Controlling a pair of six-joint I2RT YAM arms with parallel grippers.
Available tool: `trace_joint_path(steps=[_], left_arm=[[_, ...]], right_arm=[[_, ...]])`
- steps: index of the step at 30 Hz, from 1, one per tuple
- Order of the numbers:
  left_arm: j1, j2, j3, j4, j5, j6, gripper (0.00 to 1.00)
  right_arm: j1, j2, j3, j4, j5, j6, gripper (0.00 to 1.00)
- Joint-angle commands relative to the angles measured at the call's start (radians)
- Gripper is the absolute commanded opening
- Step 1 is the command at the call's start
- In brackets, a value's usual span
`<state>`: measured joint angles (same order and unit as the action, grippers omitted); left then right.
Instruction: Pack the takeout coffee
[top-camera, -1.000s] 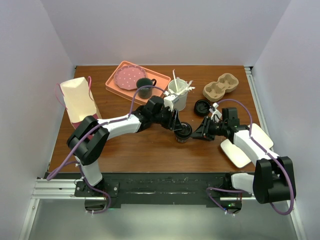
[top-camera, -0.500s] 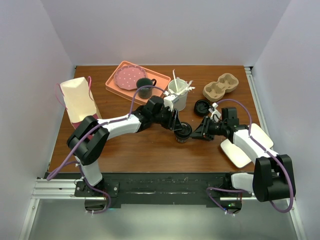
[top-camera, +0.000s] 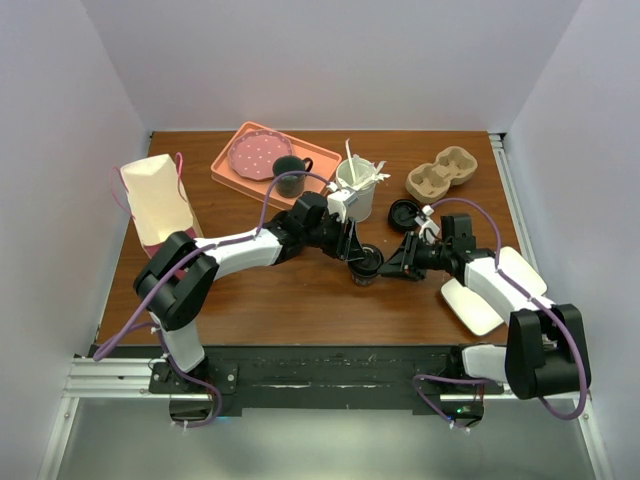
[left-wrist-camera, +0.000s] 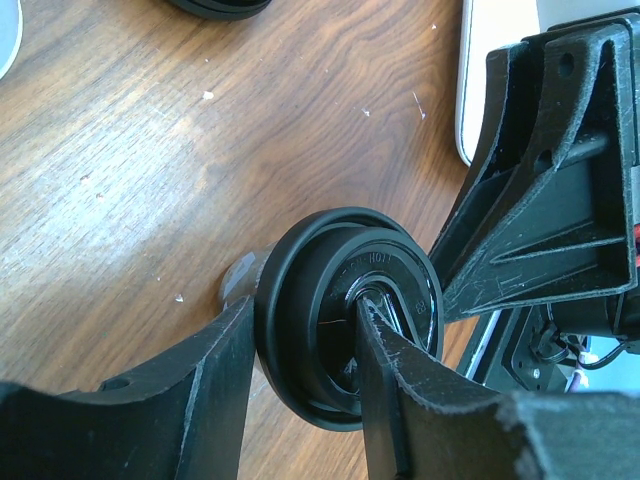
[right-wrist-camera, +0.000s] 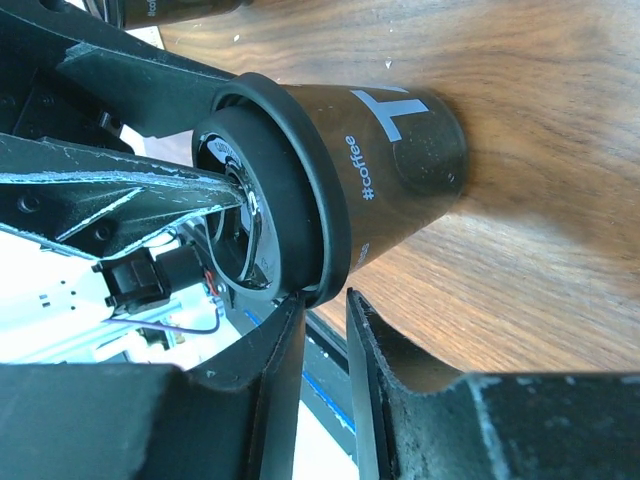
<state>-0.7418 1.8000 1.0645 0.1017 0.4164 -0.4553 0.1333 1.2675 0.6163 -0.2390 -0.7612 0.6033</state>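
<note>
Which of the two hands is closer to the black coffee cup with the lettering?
Left. The left hand pinches the lid of the takeout coffee, one finger outside the rim, one on top. The right hand sits at that rim too, its fingertips closing on the edge.

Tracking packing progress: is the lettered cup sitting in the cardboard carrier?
No, the takeout coffee stands on the table, apart from the cardboard carrier.

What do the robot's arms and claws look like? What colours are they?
The left arm and right arm have smooth white shells and chunky black joints. A thin purple cable loops along each one. The left claw and right claw are black, each with two flat fingers whose edges look scuffed and whitish.
</note>
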Motion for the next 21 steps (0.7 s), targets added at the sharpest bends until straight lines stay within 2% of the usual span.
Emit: trace_joint_path(steps=[1,6,12,17,21], left_arm=[[-0.016,0.147,-0.133,-0.41,-0.139,0.084,0.46],[-0.016,0.15,-0.141,-0.415,-0.145,0.086,0.46],[-0.014,0.151,-0.159,-0.416,-0.151,0.069,0.46],[-0.016,0.156,-0.17,-0.436,-0.172,0.056,0.46],[-0.013,0.139,-0.17,-0.47,-0.191,0.029,0.45]], right_arm=[[0.022,0.033,-0.012,-0.006,0.132,-0.043,0.24],[0.023,0.064,-0.088,-0.063,0.264,-0.05,0.18],[0.023,0.124,-0.158,-0.007,0.322,-0.025,0.14],[0.022,0.15,-0.159,0.03,0.373,-0.004,0.16],[0.023,0.184,-0.091,0.041,0.415,-0.029,0.19]])
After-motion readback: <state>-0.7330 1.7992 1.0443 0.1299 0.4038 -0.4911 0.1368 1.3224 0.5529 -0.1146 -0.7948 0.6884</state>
